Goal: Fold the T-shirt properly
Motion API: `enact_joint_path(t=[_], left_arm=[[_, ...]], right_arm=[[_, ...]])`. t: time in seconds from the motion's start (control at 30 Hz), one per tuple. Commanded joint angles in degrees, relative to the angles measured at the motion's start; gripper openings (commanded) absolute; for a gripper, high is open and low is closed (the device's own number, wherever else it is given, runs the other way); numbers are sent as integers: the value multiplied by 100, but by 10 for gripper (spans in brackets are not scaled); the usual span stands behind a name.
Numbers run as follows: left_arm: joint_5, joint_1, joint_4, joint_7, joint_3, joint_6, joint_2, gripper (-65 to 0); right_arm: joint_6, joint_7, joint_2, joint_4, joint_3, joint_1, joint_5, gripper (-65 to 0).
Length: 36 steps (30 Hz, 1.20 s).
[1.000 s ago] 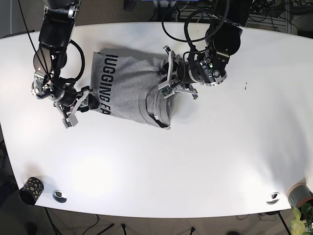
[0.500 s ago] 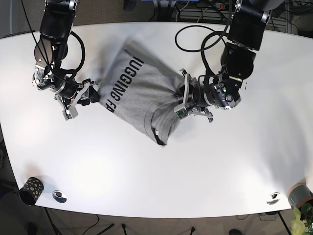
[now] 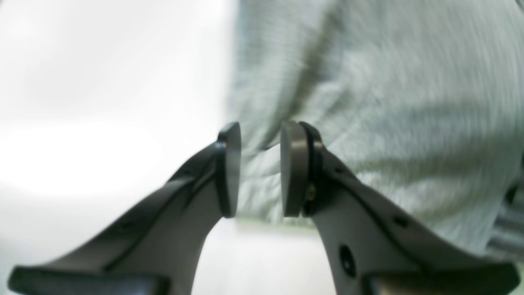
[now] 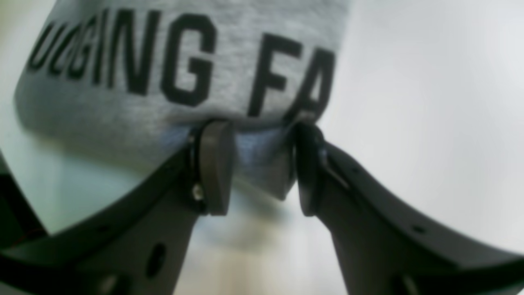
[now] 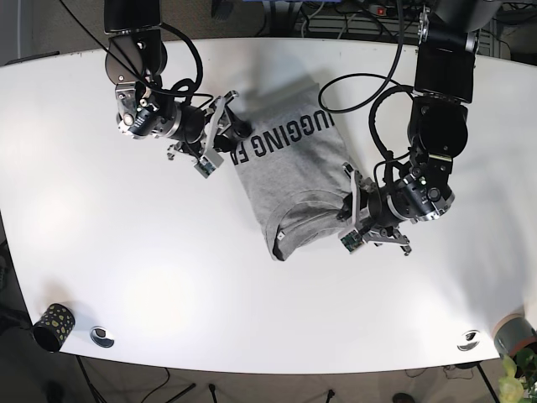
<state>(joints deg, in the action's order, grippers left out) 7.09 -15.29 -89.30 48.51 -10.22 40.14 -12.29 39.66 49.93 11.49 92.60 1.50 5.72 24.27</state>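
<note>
The white tabletop (image 5: 268, 302) fills the base view. The grey shirt (image 5: 289, 172) lies a little toward 1 o'clock of its middle, skewed, with its black lettering (image 5: 281, 138) running along the 12 o'clock edge and a folded flap with a small tag at the 6 o'clock corner.

The right claw (image 5: 226, 143) sits at the shirt's 9 o'clock corner, beside the letters. In the right wrist view (image 4: 256, 164) its fingers (image 4: 215, 166) stand a narrow way apart with a bunched fold of grey cloth between them; the letters "FA" show just above. The cloth appears pinched at the tips, though blur makes the contact itself hard to read.

The left claw (image 5: 352, 206) is at the shirt's 4 o'clock edge. In the left wrist view (image 3: 258, 168) its pads (image 3: 292, 168) are parted by a narrow gap, and the shirt's hem (image 3: 262, 217) runs across behind that gap. The view is badly blurred, so I cannot tell whether the pads press the cloth or only frame it.

Both arms are cut off at the 12 o'clock edge of the base view. At the tabletop's 7 o'clock corner stand a dark spotted cup (image 5: 52, 326) and a small round fitting (image 5: 102, 337); another fitting (image 5: 468, 340) lies near 5 o'clock.
</note>
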Motion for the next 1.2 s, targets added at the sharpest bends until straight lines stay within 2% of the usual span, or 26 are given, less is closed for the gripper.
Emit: enact_joint_path(t=[0.0, 0.17, 0.3, 0.43, 0.53, 0.67, 0.8, 0.9, 1.07, 1.17], left_arm=[[25, -119, -174, 68, 217, -14, 82, -500], [-19, -14, -358, 191, 736, -14, 258, -490], [-10, 188, -525, 217, 930, -14, 469, -410], [-2, 487, -727, 199, 877, -27, 583, -325], [34, 724, -895, 85, 736, -572, 671, -278], [-10, 1138, -1044, -416, 692, -1258, 996, -243], [-19, 1481, -1009, -873, 692, -1882, 1207, -186], [-19, 1771, -991, -1242, 631, -2304, 1251, -161], [-19, 2052, -578, -1867, 42, -2990, 1207, -147], [-19, 2087, -68, -2201, -249, -3218, 1049, -147]], right_arm=[[34, -127, -63, 169, 356, -101, 118, -419], [34, -127, -195, 292, 1094, -119, 135, -419], [34, -127, -247, 380, 1771, -136, 118, -419], [34, -127, -247, 459, 1604, -136, 153, -419], [34, -127, -230, 459, 1384, -136, 153, -419], [34, -127, -195, 450, 962, -136, 144, -419], [34, -127, -45, 424, 690, -136, 153, -419], [34, -127, -36, 424, 514, -145, 153, -419], [34, -127, -36, 424, 198, -172, 153, -419], [34, -127, -36, 424, 92, -163, 153, -419]])
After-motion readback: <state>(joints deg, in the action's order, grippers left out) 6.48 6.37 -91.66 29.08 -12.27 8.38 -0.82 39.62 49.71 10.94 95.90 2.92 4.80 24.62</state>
